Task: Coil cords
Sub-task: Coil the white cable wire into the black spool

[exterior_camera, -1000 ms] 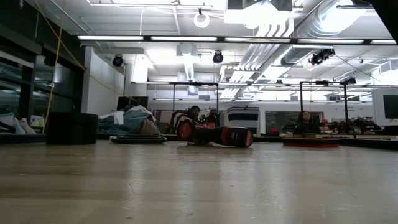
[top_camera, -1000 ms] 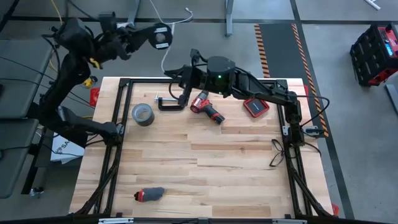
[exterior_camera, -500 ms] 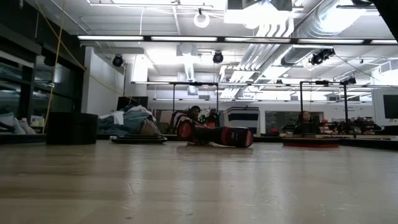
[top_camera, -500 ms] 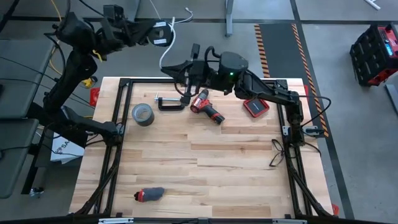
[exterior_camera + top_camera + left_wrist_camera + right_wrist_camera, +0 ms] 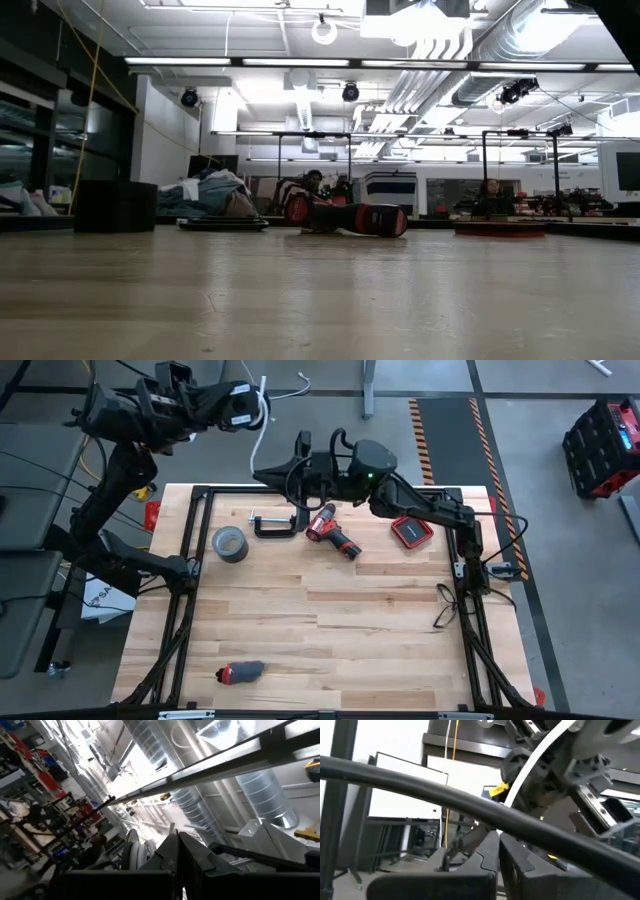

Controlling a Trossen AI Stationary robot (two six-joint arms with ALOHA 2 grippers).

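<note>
Both arms are lifted off past the far edge of the table (image 5: 330, 630), on the side away from the black-and-red lump near the front edge. The left gripper (image 5: 262, 390) is up beyond the far left corner with its fingers pinched together on the white cord (image 5: 266, 400); the cable loops around the fingertip area and a loose end trails off over the grey floor past it. I can't make out the black disc end from here. From the left wrist camera the two dark fingers (image 5: 170, 855) sit pressed flat against each other, pointing up at ceiling ducts.

The right gripper (image 5: 262, 470) hangs just over the far edge, a bit toward the middle from the left one, fingers closed too, the white cord clamped in them. Its wrist camera shows the white cable (image 5: 530, 767) running past the other arm farther off.

On the wood: grey tape roll (image 5: 229, 543), black clamp (image 5: 272, 524) beside it, red drill (image 5: 333, 532) next, then a red flat box (image 5: 411, 532) toward the right side. No containers with anything in them that I can see.
</note>
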